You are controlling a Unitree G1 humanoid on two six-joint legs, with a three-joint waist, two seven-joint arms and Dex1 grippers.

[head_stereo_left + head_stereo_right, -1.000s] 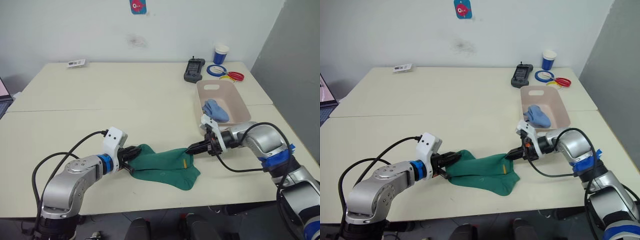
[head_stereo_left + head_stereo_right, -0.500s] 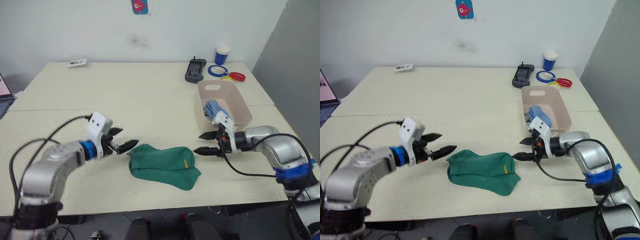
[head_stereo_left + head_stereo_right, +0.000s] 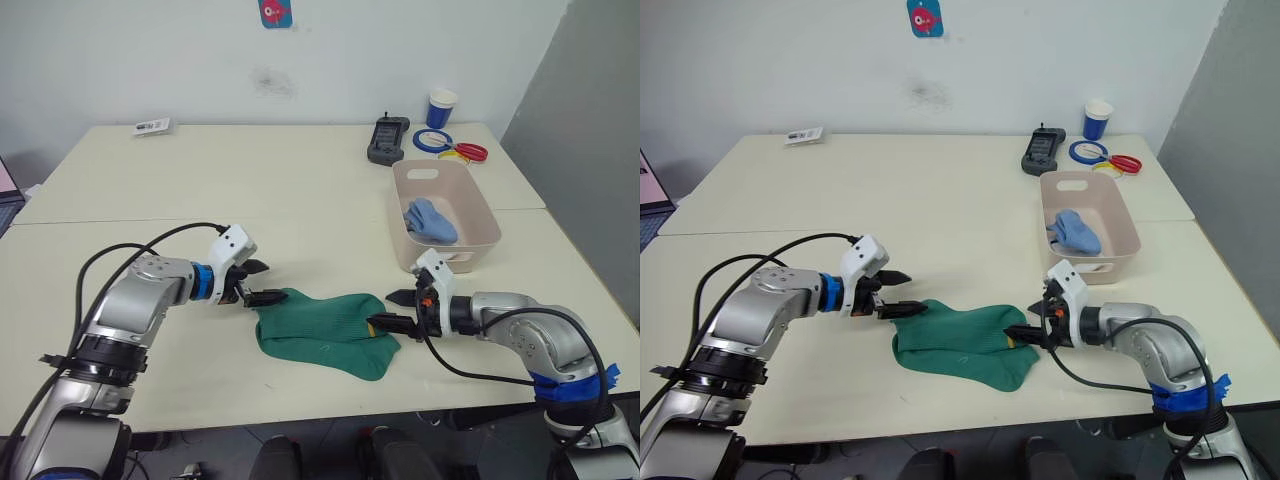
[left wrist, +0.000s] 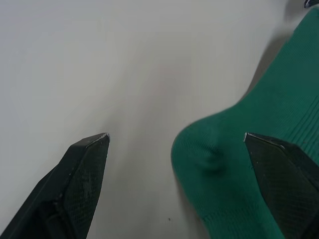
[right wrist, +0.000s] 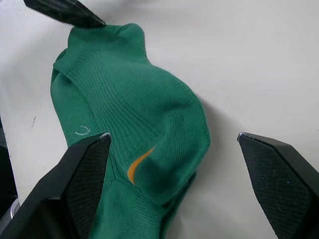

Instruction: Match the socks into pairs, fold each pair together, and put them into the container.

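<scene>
The dark green soft socks with a small yellow mark [image 3: 328,331] lie stacked flat on the cream tabletop [image 3: 250,180], between both grippers. The left gripper [image 3: 262,283] is spread at their left end; the right gripper [image 3: 388,310] is spread at their right end. Farther right, the pale pink-beige rectangular plastic bin [image 3: 478,215] holds folded light blue socks [image 3: 430,219].

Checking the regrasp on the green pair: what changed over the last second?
Both grippers let go of the dark green socks, backed away, and have now returned with jaws open: left gripper at one end, right gripper at the other. Socks, container and light blue pair stayed put.
</scene>
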